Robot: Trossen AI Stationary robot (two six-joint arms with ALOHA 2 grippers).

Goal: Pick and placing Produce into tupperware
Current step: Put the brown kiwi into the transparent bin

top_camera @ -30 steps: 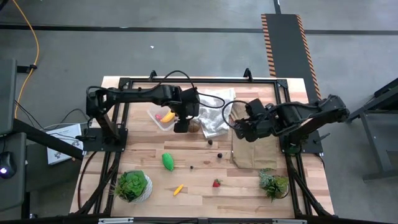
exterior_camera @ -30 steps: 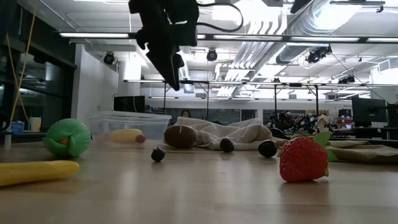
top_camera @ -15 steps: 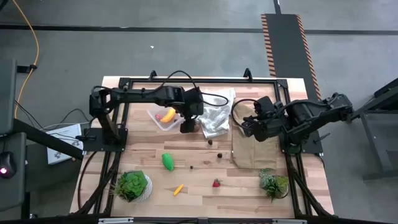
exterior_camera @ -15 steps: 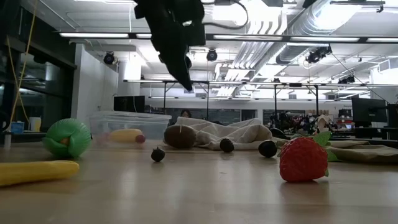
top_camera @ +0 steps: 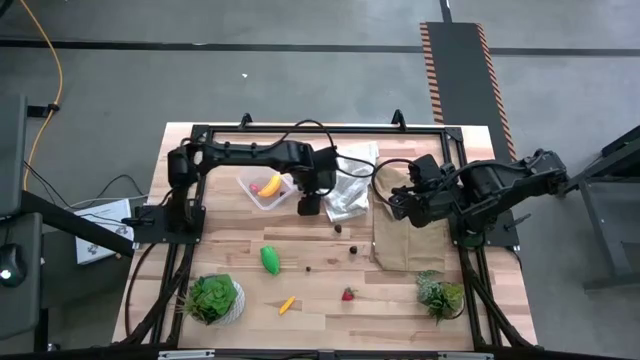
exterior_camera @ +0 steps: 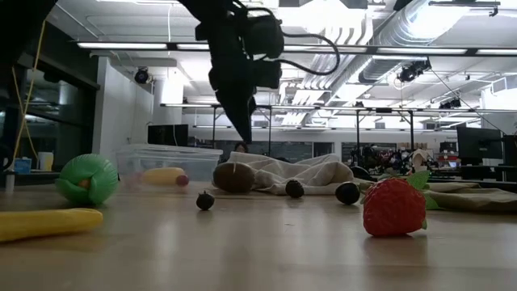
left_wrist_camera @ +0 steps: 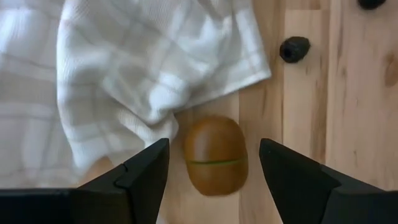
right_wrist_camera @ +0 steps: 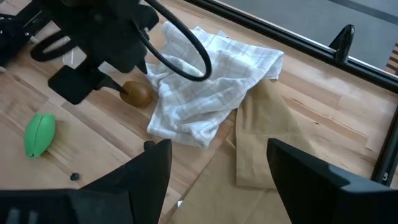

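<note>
Hovering: left gripper (left_wrist_camera: 211,163), jaws wide, is held above brown oval toy kiwi (left_wrist_camera: 215,155) beside white checked cloth (left_wrist_camera: 124,74).
Handling: judged light, stiff, smooth; best gripped across its middle.
Right gripper (right_wrist_camera: 214,163): parked open.

The kiwi (left_wrist_camera: 215,155) is brown with a thin green seam. The cloth (left_wrist_camera: 124,74) is white, checked in pale grey. The berry (left_wrist_camera: 294,49) is near black, the bench (left_wrist_camera: 348,93) pale wood, and the oval (right_wrist_camera: 40,134) bright green.
</note>
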